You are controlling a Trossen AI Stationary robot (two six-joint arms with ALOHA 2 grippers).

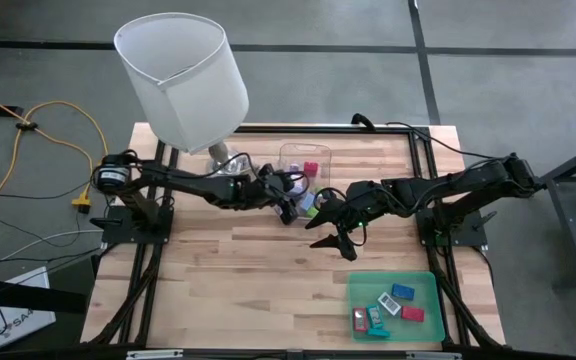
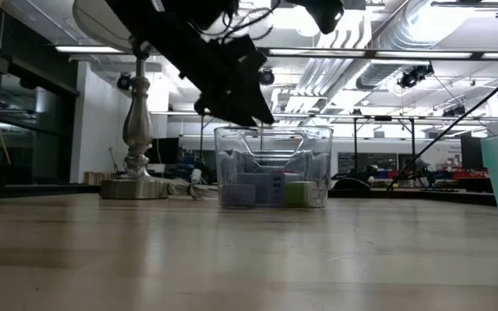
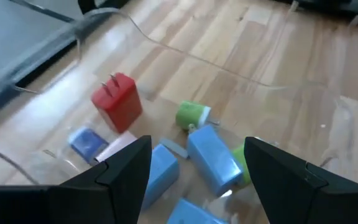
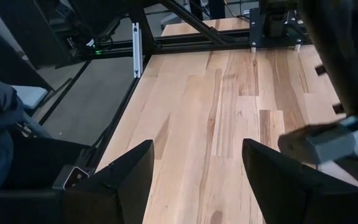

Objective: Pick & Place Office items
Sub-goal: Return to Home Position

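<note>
Red adapter (image 3: 118, 101): blocky, metal prongs at one end, lying tilted on the floor of the clear box (image 1: 303, 150), apart from the rest.
Larger light blue block (image 3: 213, 158): tilted, in the middle of the box's pile.
Second light blue block (image 3: 162, 174): just beside the first, partly hidden.
Green piece (image 3: 191, 114): small, rounded, with a white end, touching the larger light blue block.
Small blue piece (image 3: 87, 142): flat, next to a pale flat piece (image 3: 118, 147).
Tray group: blue piece (image 1: 402, 293), red piece (image 1: 412, 313), teal-and-white piece (image 1: 386, 305), teal piece (image 1: 375, 319) and dark red piece (image 1: 359, 320) lie flat, close together, in the green tray (image 1: 368, 290) at the counter's (image 1: 228, 260) right front corner.
</note>
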